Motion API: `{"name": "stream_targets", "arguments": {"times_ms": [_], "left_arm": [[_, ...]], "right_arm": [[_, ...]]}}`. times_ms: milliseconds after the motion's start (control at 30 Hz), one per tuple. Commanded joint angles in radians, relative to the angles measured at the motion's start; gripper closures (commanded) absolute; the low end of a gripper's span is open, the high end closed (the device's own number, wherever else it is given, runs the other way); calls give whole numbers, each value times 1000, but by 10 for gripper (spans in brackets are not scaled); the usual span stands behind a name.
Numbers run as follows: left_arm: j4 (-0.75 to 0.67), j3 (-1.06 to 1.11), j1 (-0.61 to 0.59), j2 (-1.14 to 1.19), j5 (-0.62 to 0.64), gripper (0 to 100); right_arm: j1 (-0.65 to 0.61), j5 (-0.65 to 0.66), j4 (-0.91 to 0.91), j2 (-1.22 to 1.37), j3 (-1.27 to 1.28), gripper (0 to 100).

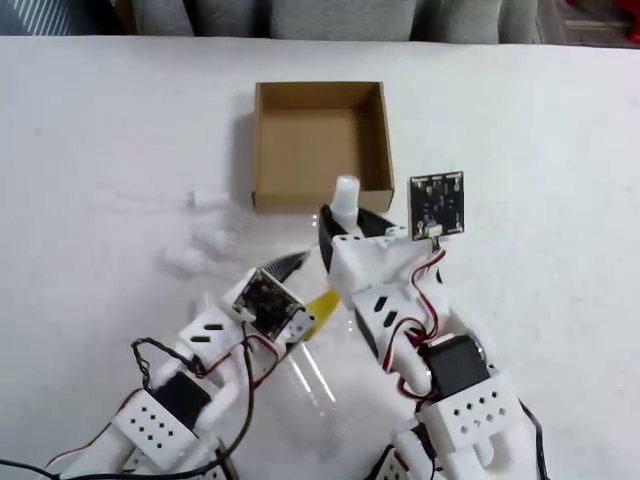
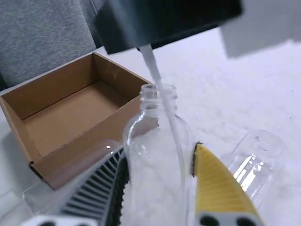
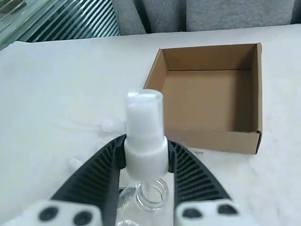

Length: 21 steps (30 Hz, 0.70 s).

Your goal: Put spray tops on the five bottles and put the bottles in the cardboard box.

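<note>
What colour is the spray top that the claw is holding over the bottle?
White. The spray top shows best in the right wrist view.

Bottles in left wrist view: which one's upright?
The bottle in the left gripper, spray top tube entering its neck; the loose bottle lies on its side.

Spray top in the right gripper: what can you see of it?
The spray top is white plastic: round cap, wider collar, thin dip tube below. It stands upright, the right gripper shut on its collar. The tube reaches into the open neck of the bottle in the left gripper; collar not seated.
</note>
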Motion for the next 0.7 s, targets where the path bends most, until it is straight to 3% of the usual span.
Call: {"name": "stream_targets", "arguments": {"times_ms": [0,133,433,667], "left_arm": [[-32,-11,-12,-24,-5,961],[-32,-12,-12,-24,-5,961],[-34,-12,-12,-24,-3,961],[-34,-12,-12,-25,-3,961]], "right_arm": [[-22,-14,45,-13,-12,905],[-79,-14,105,-15,-18,834],[-82,-3,165,-231,-18,830],[38,66,170,-309,-18,860]]}}
